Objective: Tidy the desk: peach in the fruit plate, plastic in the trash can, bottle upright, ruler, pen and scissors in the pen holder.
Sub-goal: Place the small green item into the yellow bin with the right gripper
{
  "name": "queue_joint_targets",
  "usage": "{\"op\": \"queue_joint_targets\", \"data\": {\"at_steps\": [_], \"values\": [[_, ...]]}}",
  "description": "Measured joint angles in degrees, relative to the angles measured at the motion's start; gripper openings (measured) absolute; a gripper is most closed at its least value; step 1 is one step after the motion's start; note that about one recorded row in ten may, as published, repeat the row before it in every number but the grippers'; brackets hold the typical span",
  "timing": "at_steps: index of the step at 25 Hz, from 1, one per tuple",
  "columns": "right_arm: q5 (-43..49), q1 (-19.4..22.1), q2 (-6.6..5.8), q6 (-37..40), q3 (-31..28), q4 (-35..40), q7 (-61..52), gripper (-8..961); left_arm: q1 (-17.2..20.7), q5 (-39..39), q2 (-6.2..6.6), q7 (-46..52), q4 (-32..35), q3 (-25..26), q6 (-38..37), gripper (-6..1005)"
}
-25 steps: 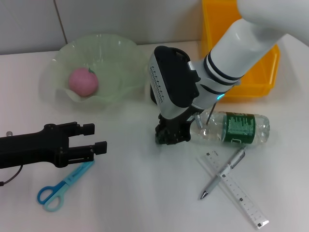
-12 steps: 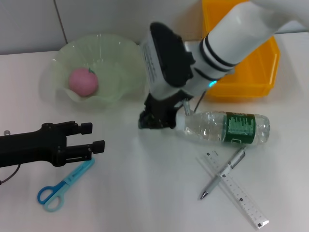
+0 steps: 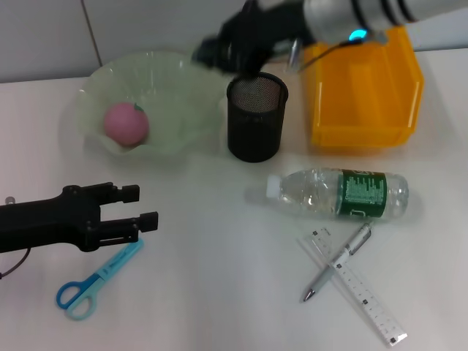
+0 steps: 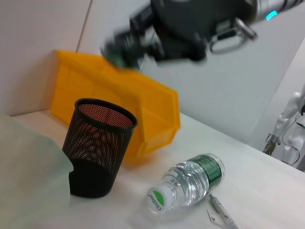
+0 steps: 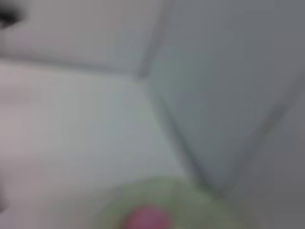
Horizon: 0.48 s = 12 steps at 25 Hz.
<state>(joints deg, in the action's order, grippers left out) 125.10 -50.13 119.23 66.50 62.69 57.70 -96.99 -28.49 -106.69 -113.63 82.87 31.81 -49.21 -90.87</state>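
Note:
A pink peach [image 3: 126, 122] lies in the pale green fruit plate [image 3: 183, 91] at the back left; the right wrist view shows the peach [image 5: 145, 217] too. The bottle [image 3: 336, 194] lies on its side at centre right, cap pointing left. A pen [image 3: 338, 262] lies across the clear ruler [image 3: 365, 296] in front of it. The blue scissors [image 3: 96, 279] lie at the front left. The black mesh pen holder [image 3: 256, 117] stands upright. My left gripper [image 3: 145, 207] hovers open just behind the scissors' blades. My right gripper [image 3: 219, 51] is high behind the pen holder. The bottle is plastic.
A yellow bin [image 3: 363, 88] stands at the back right, next to the pen holder [image 4: 97, 148]. In the left wrist view the bottle [image 4: 188, 183] lies in front of the bin [image 4: 119, 100], with the right gripper [image 4: 124, 45] above the holder. A wall closes the back.
My right arm rose from beside the bottle's cap and swung back and left above the pen holder, uncovering it. The bottle stays lying down. The left arm has not moved.

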Motion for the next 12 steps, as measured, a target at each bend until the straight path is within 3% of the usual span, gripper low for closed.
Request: {"op": "queue_joint_targets", "data": {"at_steps": [8,12], "values": [[-1.9,3.1,-0.36,-16.9,-5.8,-2.8,-6.5,210,-0.5,0.0,-0.01,-0.1,0.0,0.0,0.0,750],[-1.5,3.3,-1.42,-22.7,-6.8,-7.2,-11.6,211,-0.8,0.0,-0.01,-0.1,0.0,0.0,0.0,750]]}}
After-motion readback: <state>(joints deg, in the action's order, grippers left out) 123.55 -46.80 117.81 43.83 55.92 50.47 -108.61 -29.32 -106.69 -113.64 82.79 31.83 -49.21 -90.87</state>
